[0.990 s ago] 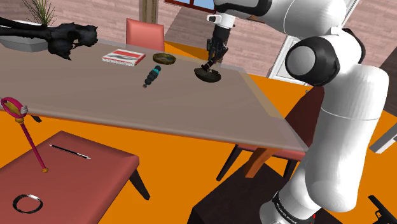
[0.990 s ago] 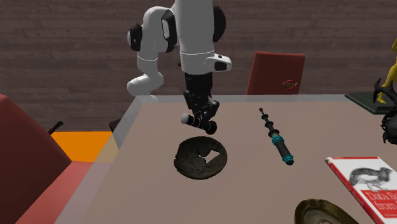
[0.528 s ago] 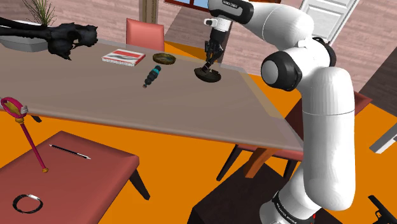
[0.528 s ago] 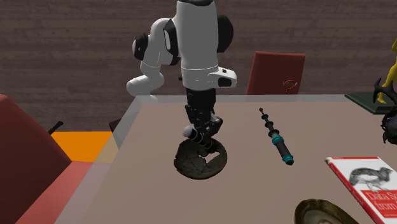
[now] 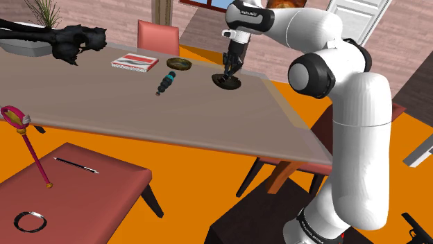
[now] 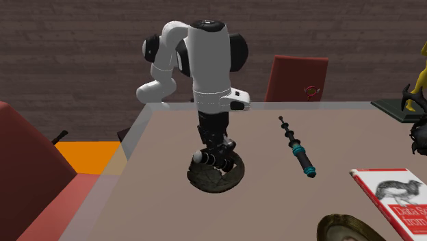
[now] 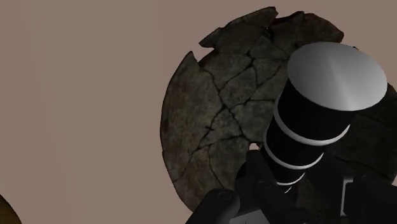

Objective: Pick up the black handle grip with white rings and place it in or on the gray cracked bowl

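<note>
The end effector [image 5: 227, 71] hangs over the dark bowl [image 5: 233, 84] (near the table's [image 5: 139, 104] far edge).

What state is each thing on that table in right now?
Fingers: shut on the handle grip.
Handle grip: clasped, held low over the cracked bowl.
Cracked bowl: upright on the table, cracked through.
Tool with teal rings: lying flat, untouched.
Book: closed, lying flat.
</note>
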`<action>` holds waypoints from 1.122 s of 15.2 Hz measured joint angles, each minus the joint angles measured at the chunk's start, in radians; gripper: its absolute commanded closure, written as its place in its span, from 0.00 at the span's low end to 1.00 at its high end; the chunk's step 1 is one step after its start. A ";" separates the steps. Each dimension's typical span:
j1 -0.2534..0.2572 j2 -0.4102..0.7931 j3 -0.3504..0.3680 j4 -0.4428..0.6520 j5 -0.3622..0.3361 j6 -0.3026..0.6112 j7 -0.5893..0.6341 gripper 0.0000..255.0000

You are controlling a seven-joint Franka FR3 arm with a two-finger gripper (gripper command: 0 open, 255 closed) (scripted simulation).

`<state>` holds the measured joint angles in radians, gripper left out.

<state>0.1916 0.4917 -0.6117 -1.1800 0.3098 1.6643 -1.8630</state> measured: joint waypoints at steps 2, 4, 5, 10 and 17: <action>0.009 -0.008 -0.001 -0.032 -0.004 0.025 -0.001 1.00; 0.011 -0.011 -0.002 -0.042 -0.005 0.033 -0.001 1.00; 0.011 -0.011 -0.002 -0.043 -0.005 0.034 -0.002 1.00; 0.011 -0.010 -0.001 -0.044 -0.004 0.035 -0.003 0.00; -0.008 0.002 0.000 0.044 0.001 -0.038 0.005 0.00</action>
<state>0.1833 0.4940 -0.6120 -1.1364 0.3109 1.6261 -1.8584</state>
